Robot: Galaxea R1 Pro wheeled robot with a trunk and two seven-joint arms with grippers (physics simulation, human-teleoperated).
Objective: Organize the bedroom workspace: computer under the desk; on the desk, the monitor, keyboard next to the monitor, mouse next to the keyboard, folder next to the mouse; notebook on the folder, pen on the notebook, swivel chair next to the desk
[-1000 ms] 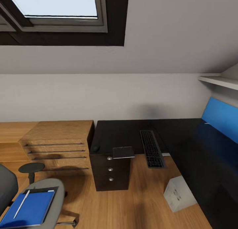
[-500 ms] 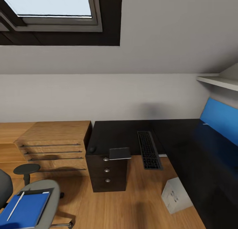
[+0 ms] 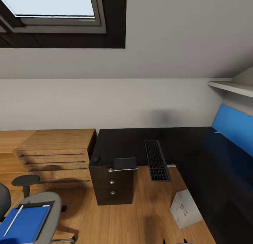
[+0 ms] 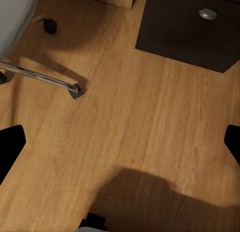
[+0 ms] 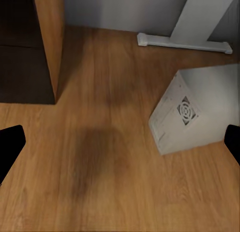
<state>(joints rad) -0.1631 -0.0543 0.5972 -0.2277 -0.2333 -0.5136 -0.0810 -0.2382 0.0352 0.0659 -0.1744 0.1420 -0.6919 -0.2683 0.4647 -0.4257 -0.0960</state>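
Approach seems the step in hand: both tools, left (image 4: 120,142) and right (image 5: 120,142), hang spread apart and empty over bare floor. Keyboard (image 3: 156,160) lies on the counter (image 3: 196,145); left of it, the folder (image 3: 24,224) waits on the chair (image 3: 47,205), needing a reach. Floor between is open.

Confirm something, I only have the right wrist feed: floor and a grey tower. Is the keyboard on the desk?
Observer: Yes. In the head view the keyboard lies on the desk, its near end overhanging the edge.
Operator: Folder?
Observer: The folder is on the swivel chair seat, with the pen lying on it.
Operator: Mouse?
Observer: The mouse sits at the desk corner above the drawer unit, apart from the keyboard.
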